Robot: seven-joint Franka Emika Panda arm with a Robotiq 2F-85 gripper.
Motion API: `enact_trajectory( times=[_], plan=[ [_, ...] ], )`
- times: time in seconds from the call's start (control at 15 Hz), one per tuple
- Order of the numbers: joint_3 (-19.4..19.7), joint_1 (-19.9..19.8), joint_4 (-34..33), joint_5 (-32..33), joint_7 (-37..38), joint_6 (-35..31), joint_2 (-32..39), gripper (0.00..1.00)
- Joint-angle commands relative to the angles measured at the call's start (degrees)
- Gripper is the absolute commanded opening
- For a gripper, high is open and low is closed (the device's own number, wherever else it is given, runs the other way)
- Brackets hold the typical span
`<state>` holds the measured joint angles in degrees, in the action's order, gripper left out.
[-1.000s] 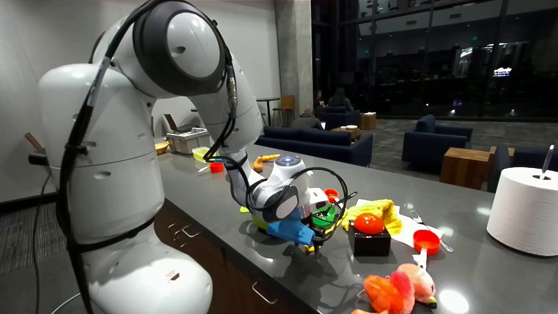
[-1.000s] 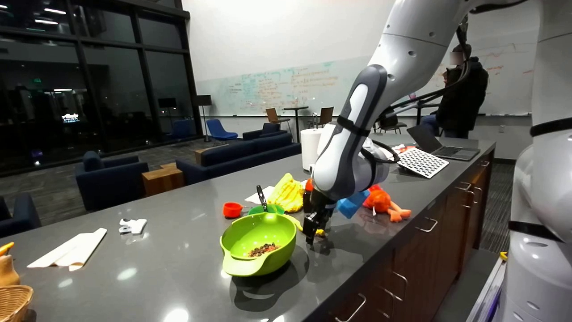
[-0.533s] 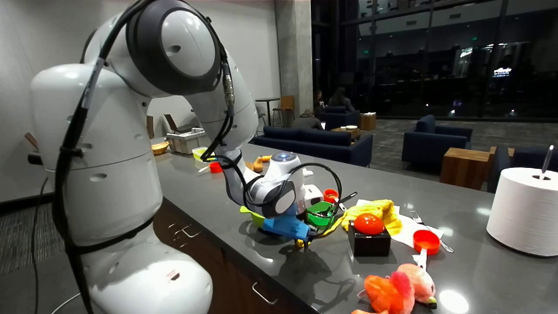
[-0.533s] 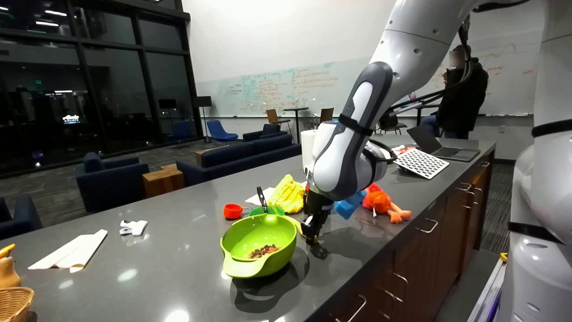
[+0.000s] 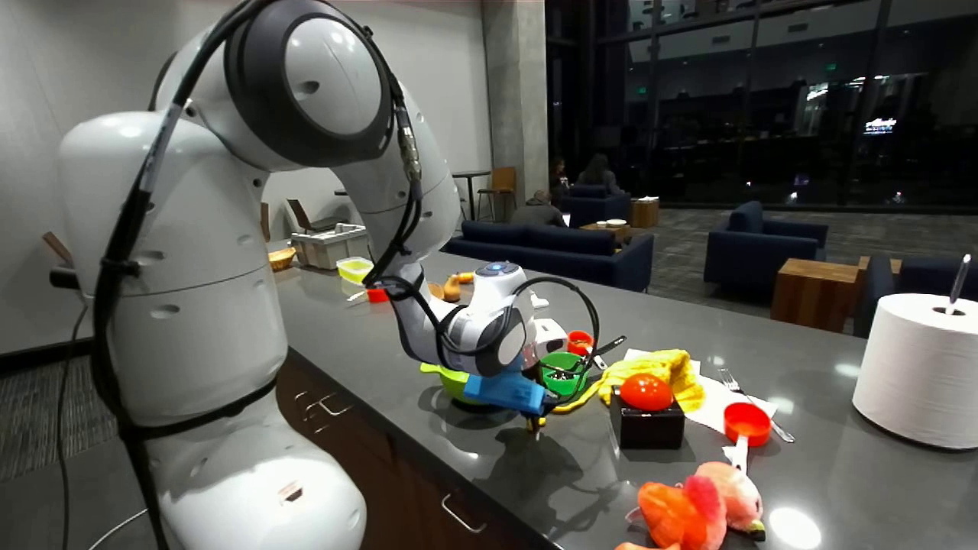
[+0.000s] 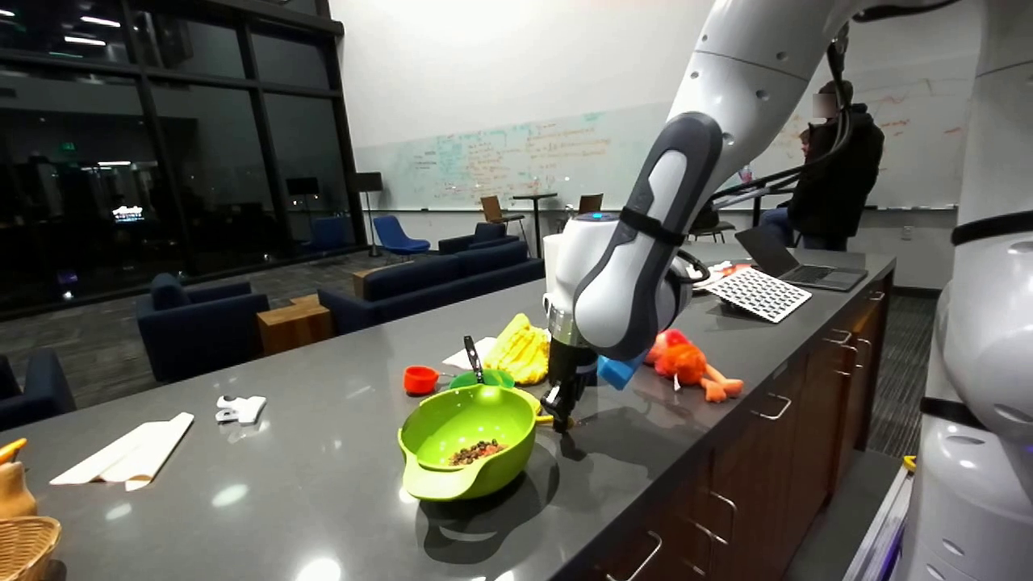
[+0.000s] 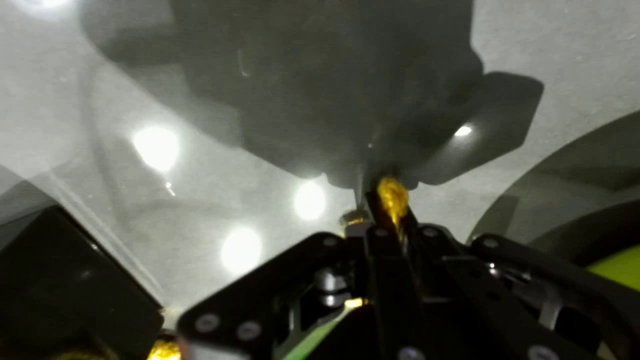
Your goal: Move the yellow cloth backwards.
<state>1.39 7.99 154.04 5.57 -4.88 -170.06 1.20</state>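
Yellow cloth [image 5: 678, 370] sits bunched right of centre in an exterior view, behind a black box [image 5: 649, 429] topped by a red dome [image 5: 646, 391], partly over white paper [image 5: 717, 403]. A thin tail trails from the bunch toward the middle of that frame, passing between the box and a green cup [image 5: 567, 386].

The step in hand looks like the drag itself. Doing it well calls for a slow, low, straight pull along the counter [image 6: 307, 468], so the bunch follows without nudging box or cup; the lime bowl [image 6: 452, 424], just left of the tool [image 7: 394, 212] in an exterior view, deserves a clear berth. With only an end caught, the fabric may stretch or slip before the bunch gives. Toward the robot's base [image 5: 260, 489] seems the likeliest "backwards".

Right of centre in the wrist view, the jaws stand nearly together, clamped on the tail, a small yellow tuft poking out beyond them. Whether they touch the counter cannot be told.
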Motion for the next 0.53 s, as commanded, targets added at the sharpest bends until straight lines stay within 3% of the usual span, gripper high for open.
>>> enact_trajectory(
  times=[0.0,0.47],
  plan=[
    [2.11,-0.66,-1.89,10.67,7.80,2.13,-2.08,0.01],
    [1.29,0.36,-8.40,18.00,15.73,3.13,-0.61,0.01]
  ],
)
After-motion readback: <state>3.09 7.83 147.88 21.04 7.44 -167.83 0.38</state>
